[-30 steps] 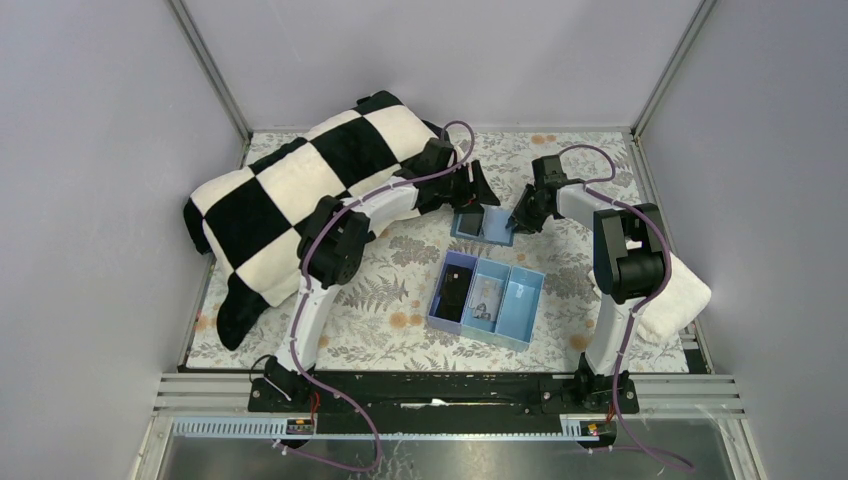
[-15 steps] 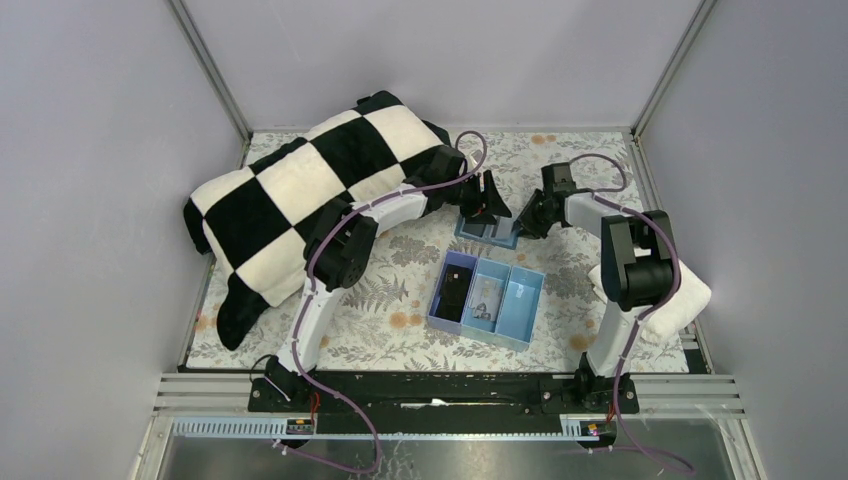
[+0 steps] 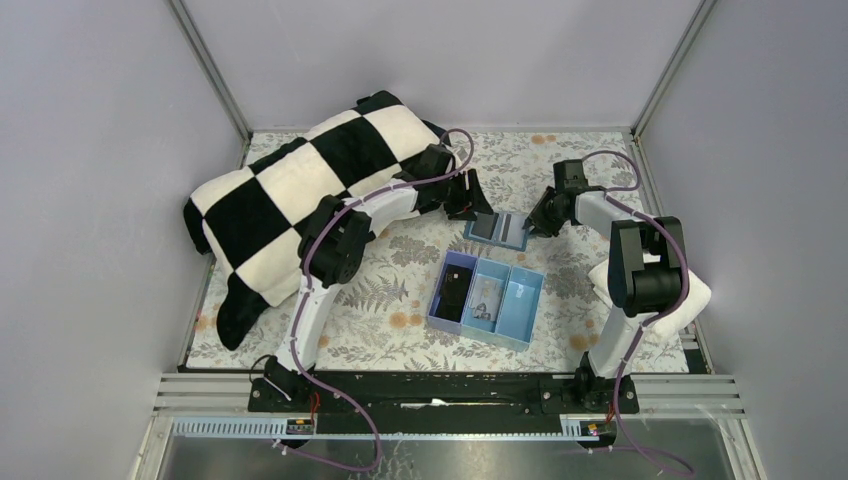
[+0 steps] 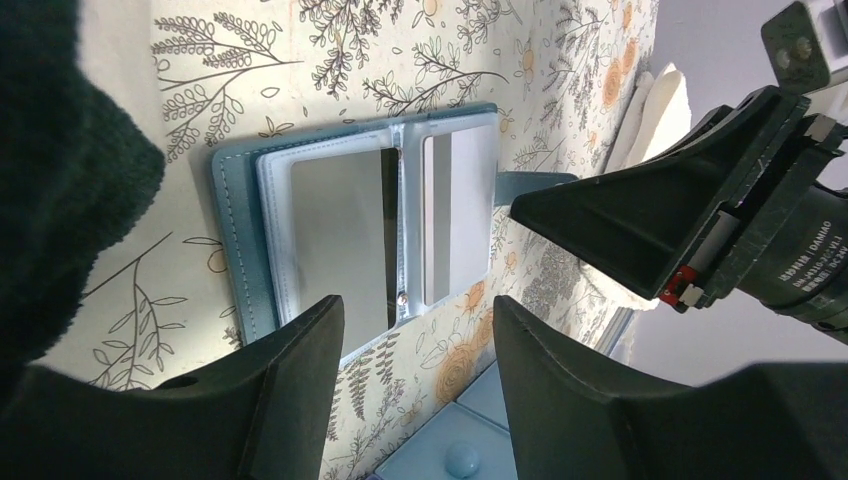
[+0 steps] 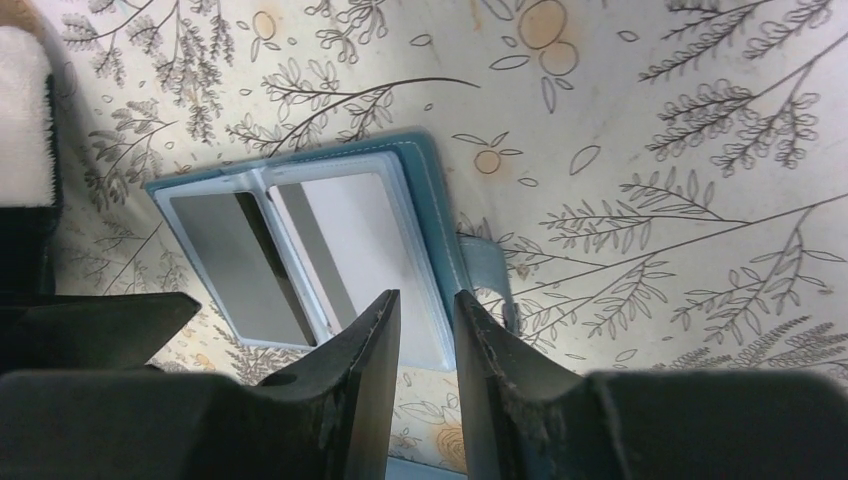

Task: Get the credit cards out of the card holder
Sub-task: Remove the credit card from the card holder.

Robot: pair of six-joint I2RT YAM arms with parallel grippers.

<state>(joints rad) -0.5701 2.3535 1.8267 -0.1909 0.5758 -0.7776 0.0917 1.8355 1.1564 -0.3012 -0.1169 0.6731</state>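
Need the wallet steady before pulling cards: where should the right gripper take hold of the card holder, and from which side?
I'd take the clasp tab jutting from the card holder's outer edge, coming in low from the right gripper's own side. The holder lies open and flat; the tab is its only protruding part.

A thick plush blanket of black and white checks (image 3: pixel 300 190) lies bunched across the upper left of the table (image 3: pixel 400 300), which is covered by a pale cloth printed with ferns and orange flowers. Just below the frame's middle sits a light-blue plastic tray of three compartments (image 3: pixel 521 300), set at a slight slant. Its left compartment holds a flat black object (image 3: pixel 459 285); what its middle one holds is too unclear to tell. A folded white towel (image 3: pixel 695 293) rests at the table's right edge.
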